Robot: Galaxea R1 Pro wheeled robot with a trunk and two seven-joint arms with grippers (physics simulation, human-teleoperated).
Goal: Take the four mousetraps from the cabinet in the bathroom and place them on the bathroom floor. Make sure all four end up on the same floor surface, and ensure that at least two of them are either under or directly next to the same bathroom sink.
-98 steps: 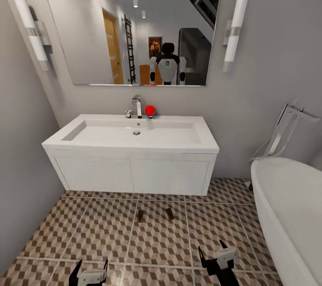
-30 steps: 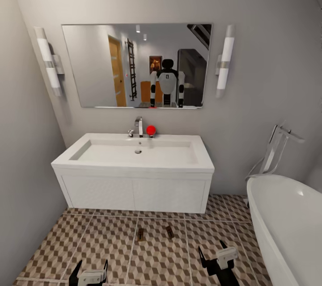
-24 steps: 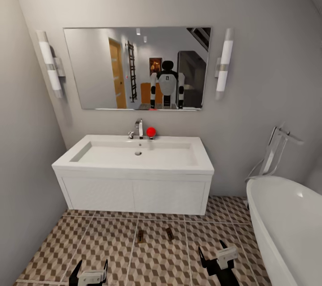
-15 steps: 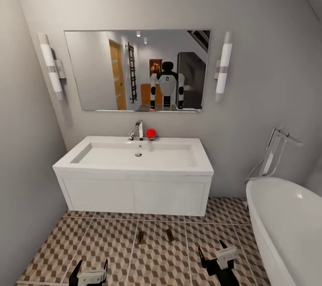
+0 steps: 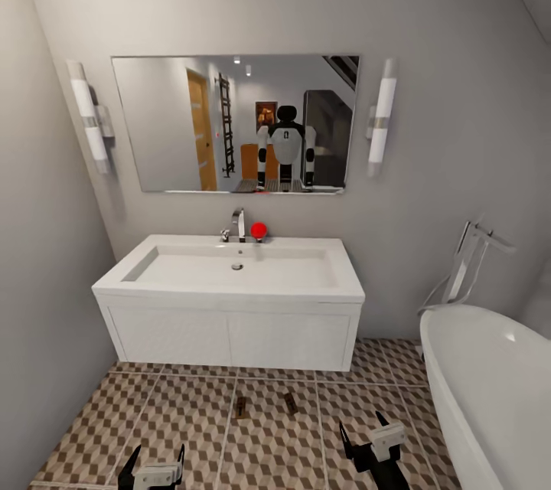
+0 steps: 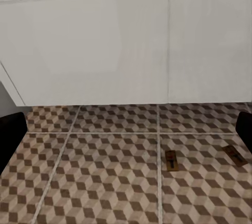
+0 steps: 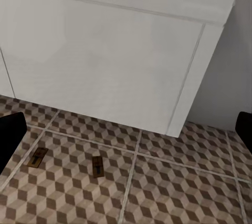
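Observation:
Two mousetraps lie on the cube-patterned bathroom floor [image 5: 176, 421] just in front of the white sink vanity [image 5: 229, 337]: one mousetrap [image 5: 241, 407] just right of a grout line, the other mousetrap [image 5: 291, 403] a little to its right. The left wrist view shows the same pair, one [image 6: 170, 160] and the other [image 6: 234, 156]; so does the right wrist view, as one [image 7: 38, 157] and another [image 7: 97, 166]. My left gripper [image 5: 156, 463] and right gripper [image 5: 363, 430] hang low over the tiles nearer to me, both open and empty. The orange-brown cabinet [image 5: 249, 161] appears as a reflection in the mirror.
A white bathtub [image 5: 490, 383] with a chrome floor tap [image 5: 471, 264] fills the right side. A grey wall [image 5: 46, 321] closes in on the left. A red ball [image 5: 259, 230] sits by the faucet [image 5: 238, 223] on the sink. Open tiles lie between me and the vanity.
The whole head view has shifted: the sink and mirror look smaller and farther, so the camera has drawn back and up. The two mousetraps and both grippers keep their places.

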